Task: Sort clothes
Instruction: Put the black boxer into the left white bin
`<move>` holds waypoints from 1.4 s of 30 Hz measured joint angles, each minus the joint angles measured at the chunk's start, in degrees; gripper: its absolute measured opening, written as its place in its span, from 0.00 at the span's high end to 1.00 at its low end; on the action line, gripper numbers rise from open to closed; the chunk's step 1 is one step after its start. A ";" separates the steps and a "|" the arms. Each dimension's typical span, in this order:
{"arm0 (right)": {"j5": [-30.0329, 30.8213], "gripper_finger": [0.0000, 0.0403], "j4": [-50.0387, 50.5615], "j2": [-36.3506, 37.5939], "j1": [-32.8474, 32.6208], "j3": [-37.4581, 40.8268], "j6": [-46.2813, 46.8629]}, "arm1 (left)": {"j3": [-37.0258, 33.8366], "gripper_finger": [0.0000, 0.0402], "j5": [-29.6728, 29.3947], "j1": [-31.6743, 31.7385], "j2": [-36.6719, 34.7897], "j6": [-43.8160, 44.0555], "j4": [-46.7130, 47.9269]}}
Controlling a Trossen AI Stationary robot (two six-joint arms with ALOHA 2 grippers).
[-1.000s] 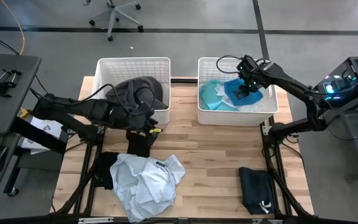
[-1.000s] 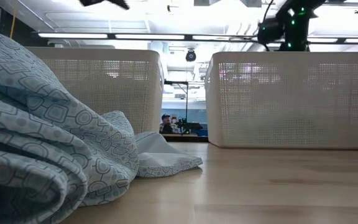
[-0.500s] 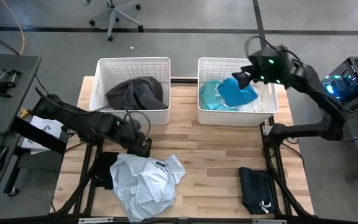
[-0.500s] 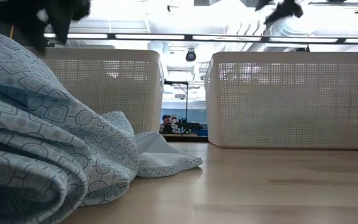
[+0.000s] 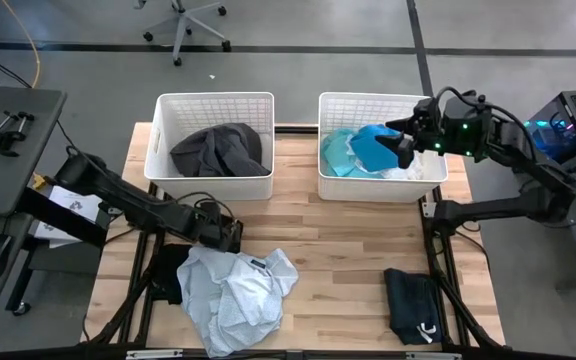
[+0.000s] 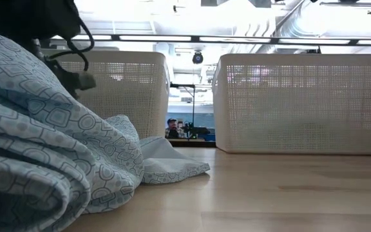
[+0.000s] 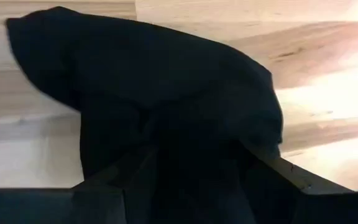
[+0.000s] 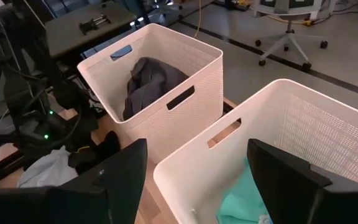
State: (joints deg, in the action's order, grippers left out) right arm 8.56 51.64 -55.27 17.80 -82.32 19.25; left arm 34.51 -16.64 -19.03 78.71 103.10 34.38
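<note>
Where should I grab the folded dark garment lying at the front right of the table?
Take the folded dark garment from straight above, jaws pinching its upper edge nearest the white slatted right basket. It lies flat and alone on the wooden table, so a raised fold there probably gives the best bite.

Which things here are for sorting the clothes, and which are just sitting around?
For the job:
charcoal crumpled garment
bright blue fabric garment
pale blue patterned shirt
black garment
dark folded garment
two white slatted plastic baskets

Just around:
wheeled office chair
grey side desk
</note>
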 joint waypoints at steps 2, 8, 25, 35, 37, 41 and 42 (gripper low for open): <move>0.01 0.35 -0.03 -0.15 0.00 0.00 0.20 | -1.36 0.50 0.76 0.29 1.34 -0.63 -2.54; -0.02 0.35 -0.03 -0.26 0.02 0.00 0.77 | 0.99 0.72 0.62 0.26 6.02 -8.31 0.94; 0.00 0.35 -1.79 -0.26 0.02 0.00 1.31 | 29.43 0.99 -6.61 1.49 -0.02 -47.13 9.63; 0.04 0.35 -3.94 -0.26 0.04 0.00 1.57 | 51.56 1.00 -30.32 7.20 -3.87 -79.01 1.28; 0.04 0.35 -3.92 -0.26 0.02 0.00 2.45 | 54.46 1.00 -31.91 10.60 -4.40 -85.33 1.37; -0.02 0.35 -3.75 -0.26 0.02 0.00 4.51 | 58.00 1.00 -31.97 19.49 -4.83 -93.64 1.53; -0.14 0.35 -3.54 -0.26 0.03 0.00 5.08 | 58.46 1.00 -30.39 22.13 -4.84 -94.86 2.07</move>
State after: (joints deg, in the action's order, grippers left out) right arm 8.42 48.11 -55.53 17.83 -82.32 24.33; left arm 92.97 -47.03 3.10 73.87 8.24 36.45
